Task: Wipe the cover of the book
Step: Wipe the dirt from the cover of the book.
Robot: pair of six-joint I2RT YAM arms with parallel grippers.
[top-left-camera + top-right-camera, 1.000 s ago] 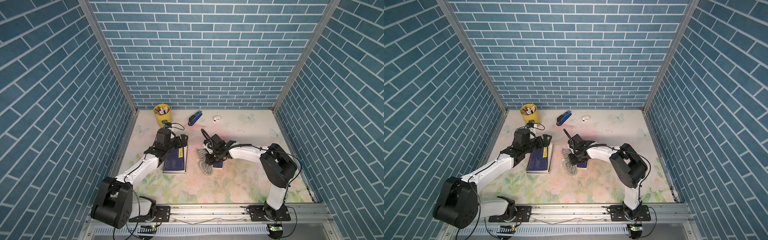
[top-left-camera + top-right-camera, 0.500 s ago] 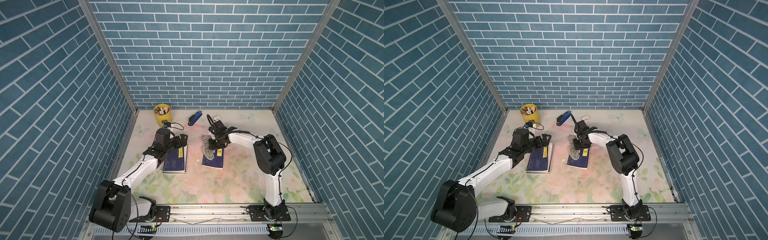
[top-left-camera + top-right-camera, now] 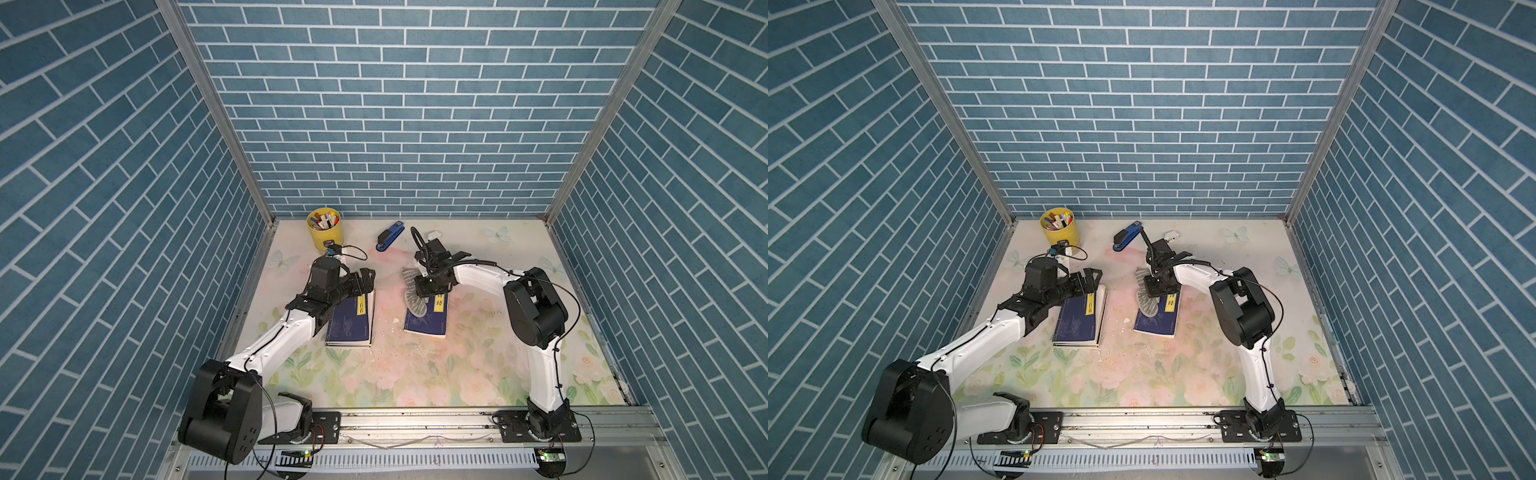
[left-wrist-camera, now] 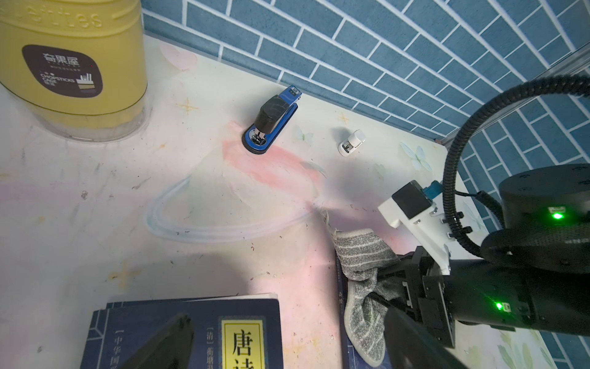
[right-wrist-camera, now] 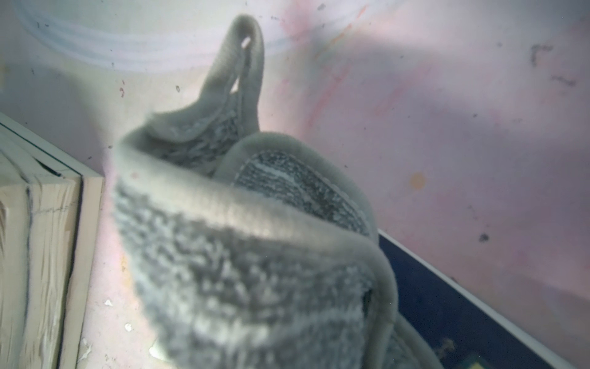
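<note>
A second ago the right gripper (image 3: 432, 286) was down by the near left corner of the right-hand book (image 3: 428, 322), with its forearm lying across most of the cover. Since then it has dragged the grey striped cloth (image 3: 415, 303) up the cover toward the back wall. Nearly all of that travel came in the first half-second. The cloth now drapes over the book's far left corner and spills onto the tabletop (image 3: 457, 374). The near part of the cover lies bare, and the elbow (image 3: 536, 311) has drawn in leftward.
</note>
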